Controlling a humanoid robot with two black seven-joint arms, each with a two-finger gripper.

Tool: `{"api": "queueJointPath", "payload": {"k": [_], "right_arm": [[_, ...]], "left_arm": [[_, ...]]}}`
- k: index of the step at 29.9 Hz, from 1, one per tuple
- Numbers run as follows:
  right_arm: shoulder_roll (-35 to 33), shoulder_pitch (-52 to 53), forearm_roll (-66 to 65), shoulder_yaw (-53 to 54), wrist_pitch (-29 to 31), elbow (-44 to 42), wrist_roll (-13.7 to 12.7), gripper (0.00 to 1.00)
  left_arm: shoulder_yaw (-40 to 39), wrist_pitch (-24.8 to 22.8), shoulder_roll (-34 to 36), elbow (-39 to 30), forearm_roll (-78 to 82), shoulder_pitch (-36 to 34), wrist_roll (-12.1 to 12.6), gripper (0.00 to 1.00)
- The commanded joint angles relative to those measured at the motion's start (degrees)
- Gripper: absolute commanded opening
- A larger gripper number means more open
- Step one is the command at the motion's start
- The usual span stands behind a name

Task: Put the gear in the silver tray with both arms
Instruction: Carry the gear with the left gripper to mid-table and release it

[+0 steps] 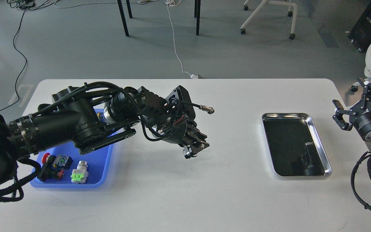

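The white rectangular bench (185, 193) carries a shiny rectangular stainless-steel tray (322, 146) with rounded corners, a raised rim and a dark mirror-like bottom; it lies near the right edge of the bench, its long side running from the far edge toward the near edge. A blue plastic tray (101, 167) sits near the left edge, partly covered by the black jointed left arm (60, 129). Visible in the blue tray are a black push-button unit with a red round head (48, 166), a small blue-and-green block (63, 160) just beside it, and a silver-topped switch with a bright green body (80, 174) toward the near-right corner of that tray. The left arm extends from the left edge over the middle of the bench, and the left gripper (193, 149) points downward above the bare surface between the two trays. Its fingers pinch a small silver-and-black part (188, 154) at the tips; what the part is cannot be told. The right gripper (354, 103) stands at the right edge of the bench, well apart from the steel tray, its two fingers spread with nothing between them.
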Motion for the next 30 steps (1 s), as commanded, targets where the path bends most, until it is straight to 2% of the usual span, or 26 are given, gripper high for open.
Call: {"api": "queueJointPath", "payload": {"k": [1, 6, 26, 30], "right_arm": [[0.0, -0.3, 0.0, 0.0, 0.0, 0.1, 0.0, 0.99], [0.1, -0.6, 0.0, -0.2, 0.0, 0.3, 0.0, 0.99], [0.3, 0.4, -1.0, -1.1, 0.0, 3.5, 0.0, 0.99], [0.3, 0.4, -1.0, -1.1, 0.0, 3.5, 0.0, 0.99]], "left_arm": [[0.3, 0.0, -4.6, 4.4, 0.0, 0.0, 0.0, 0.14], [5.2, 0.0, -7.7, 7.7, 0.0, -0.4, 0.0, 0.14], [7.9, 0.0, -8.9, 10.8, 0.0, 0.3, 0.0, 0.15], [7.9, 0.0, -8.9, 11.0, 0.0, 0.6, 0.0, 0.19]]}}
